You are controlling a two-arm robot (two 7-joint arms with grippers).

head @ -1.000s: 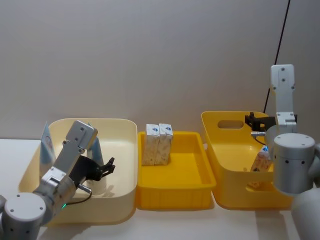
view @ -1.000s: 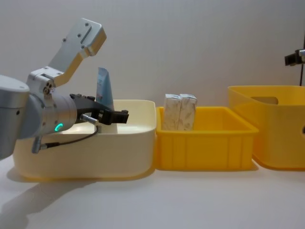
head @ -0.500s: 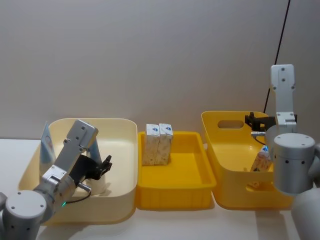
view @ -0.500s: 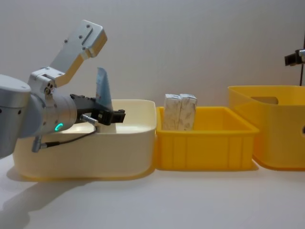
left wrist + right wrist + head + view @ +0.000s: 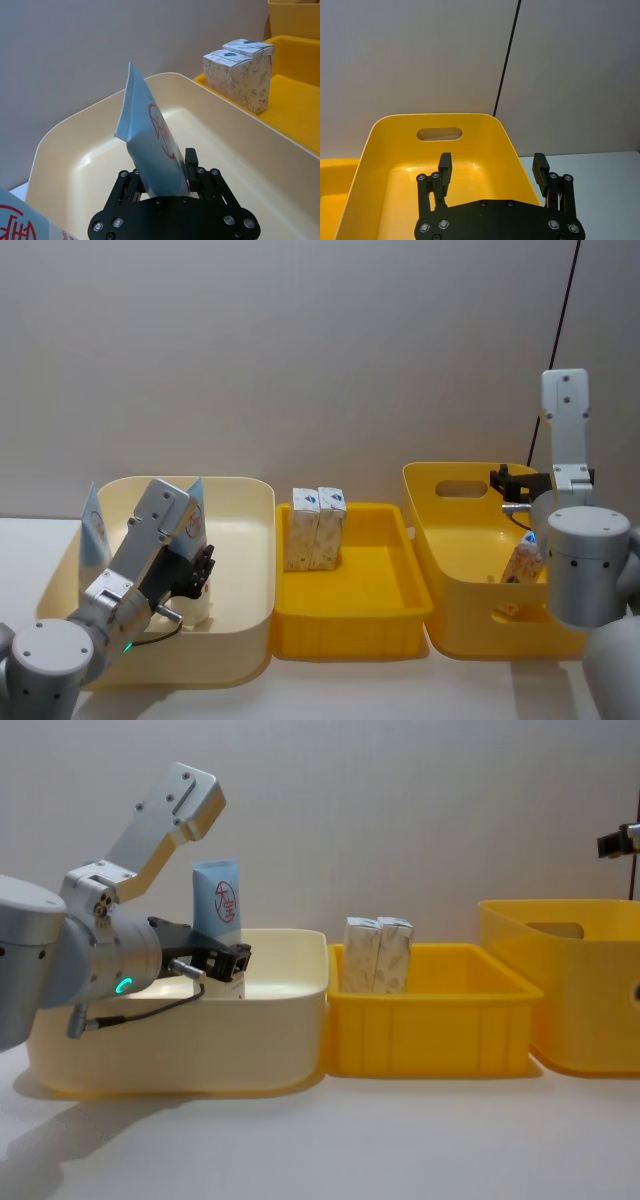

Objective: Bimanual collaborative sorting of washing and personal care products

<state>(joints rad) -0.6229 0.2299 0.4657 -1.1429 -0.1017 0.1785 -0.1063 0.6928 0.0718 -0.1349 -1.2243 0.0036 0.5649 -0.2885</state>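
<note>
While the right arm was held still over the far tub, the change was confined to the left side. At the far left of the cream tub (image 5: 250,540), a second pale blue tube (image 5: 93,530) was seen leaning by the wall, untouched. Just beside it, the left gripper (image 5: 200,570) was found pinching the lower part of a pale blue squeeze tube (image 5: 190,515). A second ago its fingers had been spread and reaching past that tube. The tube had also been turned: it had been edge-on in the chest view, and now its red round logo faced forward. Its white cap seemed to remain low inside the tub, so the grasp was judged made and the lift not yet begun.

In the middle, two white cartons (image 5: 315,528) stood upright, touching each other, at the back left corner of the yellow tray (image 5: 350,630), unchanged.

At the right, the deep yellow tub (image 5: 450,570) held one more carton (image 5: 520,565), tilted against its near right wall. The right gripper (image 5: 505,485) was held above that tub, fingers spread and empty, as before.

With one tube secured, its transfer out of the cream tub was judged the step in hand.
</note>
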